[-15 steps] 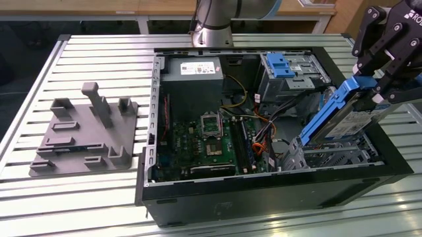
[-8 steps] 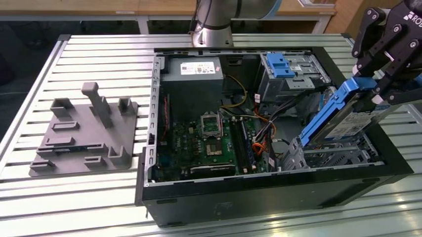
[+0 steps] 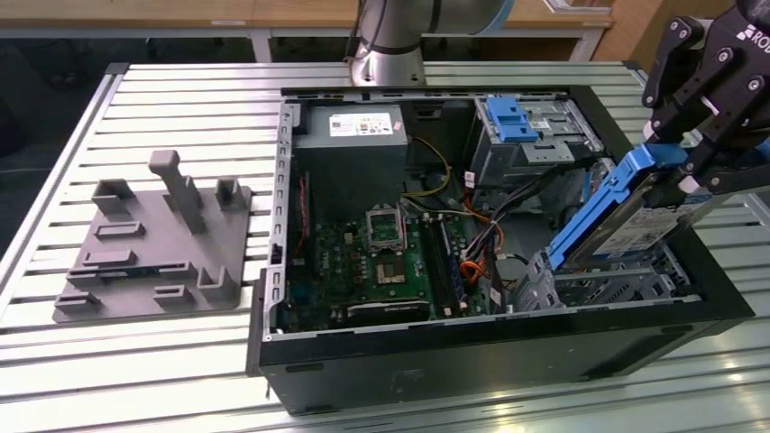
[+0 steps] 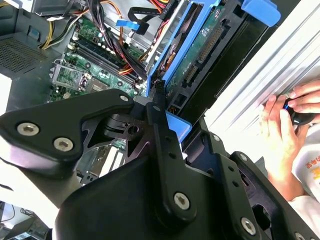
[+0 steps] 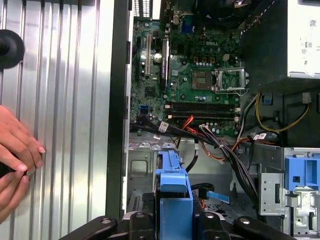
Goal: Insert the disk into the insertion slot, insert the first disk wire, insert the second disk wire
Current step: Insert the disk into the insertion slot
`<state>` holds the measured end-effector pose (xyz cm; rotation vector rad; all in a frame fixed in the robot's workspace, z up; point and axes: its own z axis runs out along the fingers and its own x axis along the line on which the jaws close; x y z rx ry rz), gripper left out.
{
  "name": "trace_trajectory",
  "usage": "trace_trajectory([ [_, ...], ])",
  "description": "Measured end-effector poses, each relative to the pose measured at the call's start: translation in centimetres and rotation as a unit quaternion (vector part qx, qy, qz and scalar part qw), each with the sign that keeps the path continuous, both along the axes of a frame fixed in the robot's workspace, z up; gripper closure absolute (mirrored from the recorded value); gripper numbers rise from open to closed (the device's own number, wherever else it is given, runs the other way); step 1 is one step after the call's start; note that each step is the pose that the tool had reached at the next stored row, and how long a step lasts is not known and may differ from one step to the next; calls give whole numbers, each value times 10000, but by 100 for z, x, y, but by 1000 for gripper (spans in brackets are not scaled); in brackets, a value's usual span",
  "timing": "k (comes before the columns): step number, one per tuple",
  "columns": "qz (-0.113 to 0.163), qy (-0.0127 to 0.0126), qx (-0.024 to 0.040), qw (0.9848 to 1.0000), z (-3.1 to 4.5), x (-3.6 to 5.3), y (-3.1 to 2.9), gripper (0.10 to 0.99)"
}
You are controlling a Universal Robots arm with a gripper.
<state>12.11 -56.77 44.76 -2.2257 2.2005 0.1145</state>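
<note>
Hand: the black hand [image 3: 688, 155] is clamped on the upper end of the disk's blue carrier, above the case's corner on the exterior view's right.
Disk: the disk [image 3: 628, 224] hangs steeply tilted, label side facing the exterior view's right. Its lower end is at the top of the insertion slot; contact there cannot be told. The first wrist view sees its carrier [image 5: 173, 182] edge-on.
Insertion slot: the silver perforated drive cage [image 3: 608, 287] sits inside the case in the near corner on the exterior view's right, below the disk.
Computer case: an open black tower [image 3: 481, 352] lies on its side, showing a green motherboard [image 3: 385, 257] and a grey power supply [image 3: 349, 126].
Taller bay: a grey bay with a blue latch [image 3: 527, 126] stands behind the cage.
Wires: a loose black and orange bundle [image 3: 481, 236] lies between motherboard and cage.
Fixture: a grey moulded holder [image 3: 151, 244] lies well apart from the case, on the exterior view's left.
Tabletop: slatted aluminium [image 3: 157, 361].
Person: hands [image 5: 15, 157] hold a small black object over the slats, well apart from the case wall.
</note>
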Motion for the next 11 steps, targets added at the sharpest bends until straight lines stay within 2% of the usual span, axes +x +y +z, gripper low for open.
trace_trajectory([
  [11, -9, 0, -2, 10000, -49, 1, 9, 722],
])
